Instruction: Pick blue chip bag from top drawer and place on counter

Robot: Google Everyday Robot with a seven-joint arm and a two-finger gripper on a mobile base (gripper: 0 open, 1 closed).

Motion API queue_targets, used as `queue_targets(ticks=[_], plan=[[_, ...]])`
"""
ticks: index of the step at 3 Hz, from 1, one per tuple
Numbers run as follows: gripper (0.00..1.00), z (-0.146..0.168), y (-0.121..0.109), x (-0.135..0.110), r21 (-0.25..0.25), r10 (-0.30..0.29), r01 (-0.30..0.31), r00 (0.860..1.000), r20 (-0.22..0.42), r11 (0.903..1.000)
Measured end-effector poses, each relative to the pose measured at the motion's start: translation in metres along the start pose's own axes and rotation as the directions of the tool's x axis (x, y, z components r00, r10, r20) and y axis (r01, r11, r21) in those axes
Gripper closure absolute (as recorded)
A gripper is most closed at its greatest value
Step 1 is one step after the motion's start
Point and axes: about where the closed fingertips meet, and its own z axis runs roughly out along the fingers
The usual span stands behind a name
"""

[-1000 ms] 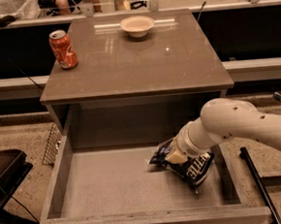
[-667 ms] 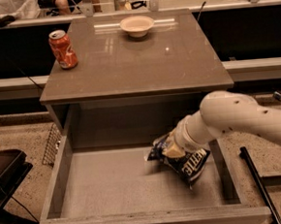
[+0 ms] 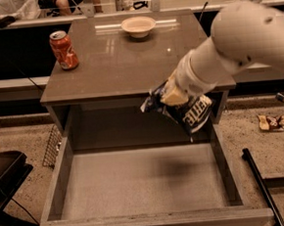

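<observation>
The blue chip bag (image 3: 188,112) hangs in the air above the back right part of the open top drawer (image 3: 138,184), just below the front edge of the counter (image 3: 123,62). My gripper (image 3: 172,97) is shut on the bag's top and holds it well clear of the drawer floor. The white arm comes in from the upper right and hides the gripper's fingers for the most part. The drawer floor is bare, with a faint shadow under the bag.
An orange soda can (image 3: 64,50) stands at the counter's left edge. A white bowl (image 3: 138,25) sits at the counter's back middle. A wire rack (image 3: 51,146) leans left of the cabinet. A black pole (image 3: 263,189) and a wrapper (image 3: 275,121) lie on the floor right.
The gripper has lifted the blue chip bag from the drawer floor up to near counter height. The arm has risen.
</observation>
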Motion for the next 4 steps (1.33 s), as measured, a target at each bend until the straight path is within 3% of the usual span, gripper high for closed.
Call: queue_targets(ticks=[1,2,3,4], plan=[[1.00,-0.044,-0.047,-0.021,0.040,0.007,-0.007,1.000,0.015,0.9992],[1.00,-0.049,-0.091,-0.034,0.021,0.022,-0.022,1.000,-0.003,0.9995],[1.00,-0.027,-0.152,-0.054,0.012,0.039,-0.039,0.999,0.003,0.9992],[1.00,-0.039,-0.202,-0.081,0.106,0.025,-0.034,0.996,0.086,0.9938]])
